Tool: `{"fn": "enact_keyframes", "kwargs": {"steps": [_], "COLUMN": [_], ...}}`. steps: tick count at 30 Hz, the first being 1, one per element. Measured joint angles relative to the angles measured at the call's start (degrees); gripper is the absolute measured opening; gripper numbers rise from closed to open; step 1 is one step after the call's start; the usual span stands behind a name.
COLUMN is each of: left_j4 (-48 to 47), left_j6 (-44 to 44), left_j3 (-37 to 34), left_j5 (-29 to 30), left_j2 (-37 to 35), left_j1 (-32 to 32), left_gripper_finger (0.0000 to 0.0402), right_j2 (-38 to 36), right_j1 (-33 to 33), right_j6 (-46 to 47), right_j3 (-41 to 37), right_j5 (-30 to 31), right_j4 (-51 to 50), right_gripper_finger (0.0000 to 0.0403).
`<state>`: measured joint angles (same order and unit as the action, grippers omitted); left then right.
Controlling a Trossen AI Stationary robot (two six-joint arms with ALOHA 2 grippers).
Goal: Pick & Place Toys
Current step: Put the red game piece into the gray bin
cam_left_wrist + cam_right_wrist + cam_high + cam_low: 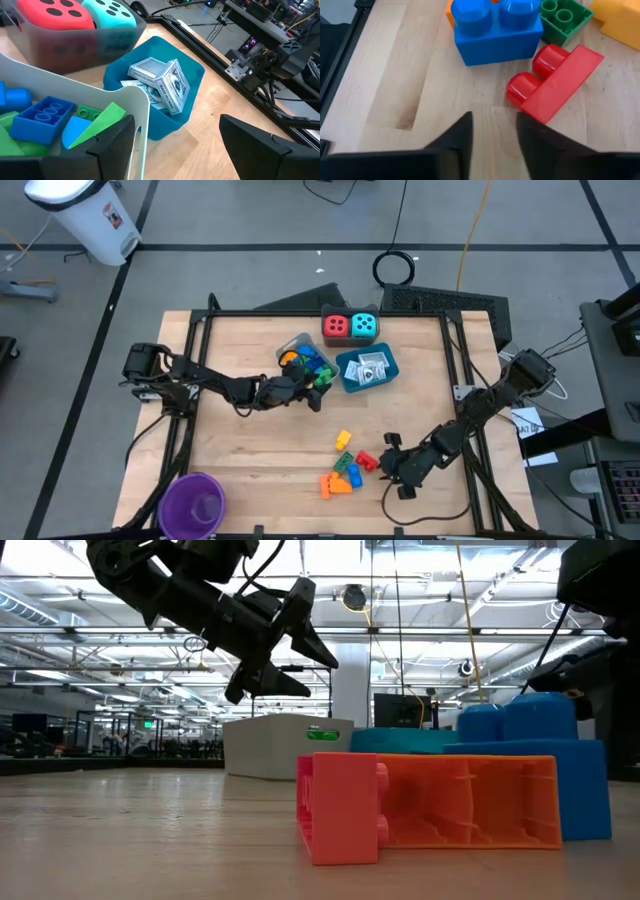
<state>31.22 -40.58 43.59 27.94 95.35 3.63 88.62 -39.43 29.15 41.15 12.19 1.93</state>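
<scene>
- Toys lie in two places in the overhead view: a loose cluster of bricks [344, 467] at lower centre of the table [260, 430], and the sorted ones in trays near the table's far edge.
- Red die [336, 326] and cyan die [365, 326] sit side by side in a grey tray at upper centre, right at the far edge.
- White printed packets [162, 85] fill the blue tray [383, 376] just below the dice; the clear tray [296, 346] beside it holds blue and green bricks.
- Left gripper [312, 390] hovers at the near rim of the clear tray, fingers spread wide and holding nothing; in its wrist view one finger [112, 145] hangs over the clear tray's wall, the other over bare wood.
- Right gripper [388, 461] is low at the right edge of the loose cluster, its fingers [455, 137] narrowly parted with only wood between them, gripping nothing.
- Red brick [552, 82] lies on its side just ahead of those fingertips, near but apart; a blue brick [496, 27] and a green brick [565, 16] crowd in behind it.
- Orange brick [455, 802] fills the low view's foreground, touching a pink-red brick [338, 808].
- Purple cup [192, 503] stands at the lower left corner, well apart from everything.
- Open wood stretches across the table's left half and the strip between the trays and the cluster.
</scene>
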Motion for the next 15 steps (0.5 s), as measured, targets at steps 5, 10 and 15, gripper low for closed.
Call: {"fn": "enact_keyframes", "kwargs": {"steps": [5,10,15], "left_j4": [-0.02,-0.04,-0.09], "left_j6": [-0.13,-0.22,0.11], "left_j3": [0.00,0.00,0.00], "left_j5": [0.01,-0.02,-0.02], "left_j2": [0.00,0.00,0.00], "left_j1": [0.67,0.64,0.65], "left_gripper_finger": [0.0296,0.0296,0.0296], "right_j2": [0.00,0.00,0.00], "right_j1": [0.09,-0.02,0.25], "right_j6": [0.32,0.06,0.12], "right_j3": [0.00,-0.02,-0.02], "right_j5": [-0.19,-1.97,-1.99], "right_j4": [0.39,0.32,-0.16], "right_gripper_finger": [0.0226,0.0302,0.0334]}}
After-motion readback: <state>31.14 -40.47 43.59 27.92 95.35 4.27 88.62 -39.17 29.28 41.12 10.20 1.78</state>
